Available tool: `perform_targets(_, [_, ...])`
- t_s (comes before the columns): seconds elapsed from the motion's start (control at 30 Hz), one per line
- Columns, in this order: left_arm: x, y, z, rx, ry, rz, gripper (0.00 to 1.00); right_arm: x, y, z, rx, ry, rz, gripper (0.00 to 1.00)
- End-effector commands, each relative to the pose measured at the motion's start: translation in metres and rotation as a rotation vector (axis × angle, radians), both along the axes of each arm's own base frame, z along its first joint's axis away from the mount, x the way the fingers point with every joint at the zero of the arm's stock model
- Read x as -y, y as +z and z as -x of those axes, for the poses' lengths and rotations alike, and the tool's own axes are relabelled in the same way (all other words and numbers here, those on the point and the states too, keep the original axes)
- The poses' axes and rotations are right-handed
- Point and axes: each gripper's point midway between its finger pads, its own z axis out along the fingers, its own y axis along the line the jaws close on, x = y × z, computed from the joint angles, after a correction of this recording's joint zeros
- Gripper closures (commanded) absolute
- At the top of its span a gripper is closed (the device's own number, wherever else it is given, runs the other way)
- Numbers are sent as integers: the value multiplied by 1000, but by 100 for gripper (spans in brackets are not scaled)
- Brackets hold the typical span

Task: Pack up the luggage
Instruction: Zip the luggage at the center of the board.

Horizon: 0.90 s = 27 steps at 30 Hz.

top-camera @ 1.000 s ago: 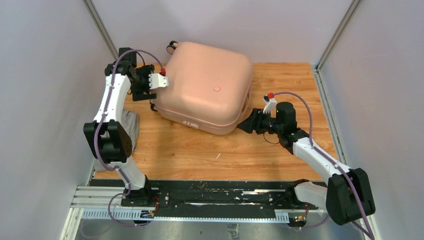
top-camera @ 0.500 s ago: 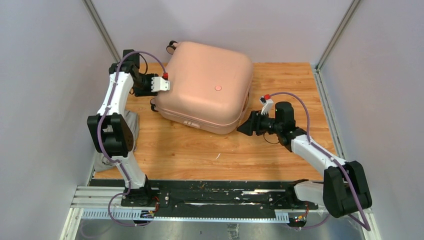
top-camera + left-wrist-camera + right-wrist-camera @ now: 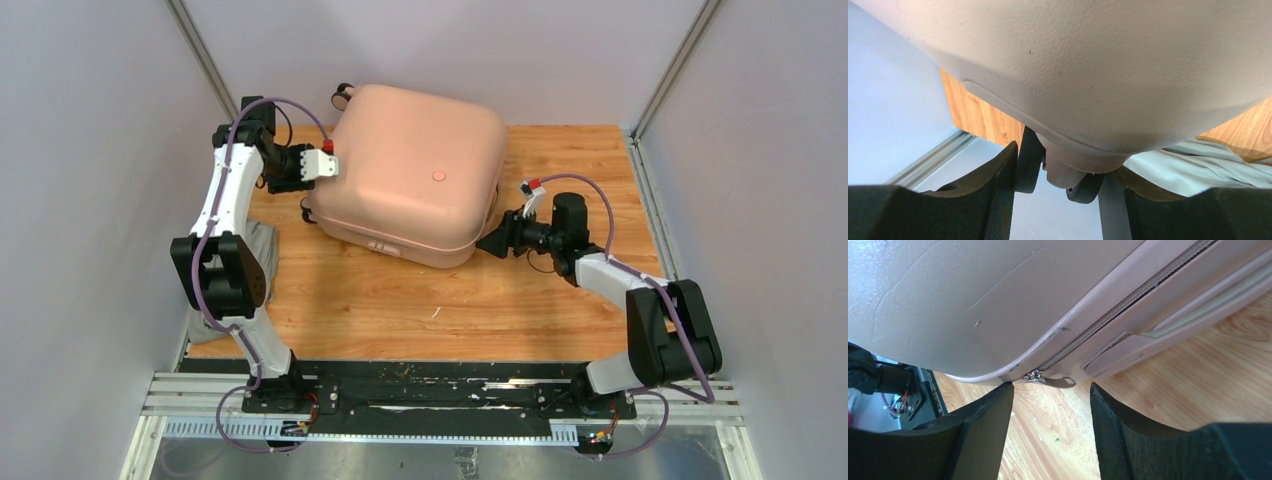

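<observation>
Two arms flank the luggage (image 3: 415,185), which lies flat and closed toward the back of the wood-grain counter (image 3: 400,300). The left arm (image 3: 228,195) is at its left corner and the right arm (image 3: 610,275) at its right edge. From overhead my worry is the shell. It is smooth, domed, pale pink plastic with rounded corners, and a sideways tug could simply spin it on the slick boards. A grey cloth (image 3: 262,250) lies crumpled beside the left arm, outside the case.

In the left wrist view, the left end effector (image 3: 1065,167) looks clenched on the luggage's corner wheel mount, its padded fingers against the small black wheels (image 3: 1029,160). Wheels that turn give a poor hold, so I think it could slip off. The shell here is finely pebbled.

In the right wrist view, the right end effector (image 3: 1050,390) is released, with a finger on either side of the thin metal zipper pull (image 3: 1050,381) and neither touching it. That tab is flat and loose, so closing slightly off could catch only the shell lip. The zipper (image 3: 1128,302) runs as a toothed groove between the halves.
</observation>
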Motion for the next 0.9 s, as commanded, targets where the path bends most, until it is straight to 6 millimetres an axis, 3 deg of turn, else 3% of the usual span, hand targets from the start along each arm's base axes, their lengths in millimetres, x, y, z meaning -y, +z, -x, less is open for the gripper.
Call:
perform_targets(0.0, [24,55,-9,123,83,195,100,-11,12,-5,69,93,-85,40])
perform_targets(0.17, [21,65,-20,142,130,210,100,-15,6,-6,64,115,-113,44])
perform_targets(0.37, [22,66,-21,140,142,222,100,-18,8,-8,73,127,-139,57])
perform_targets(0.7, [21,59,-15,119,152,222,100,-14,10,-2,79,99,-125,99])
perform_targets(0.87, [23,58,-14,111,166,238,100,-16,9,6,76,109,-105,100])
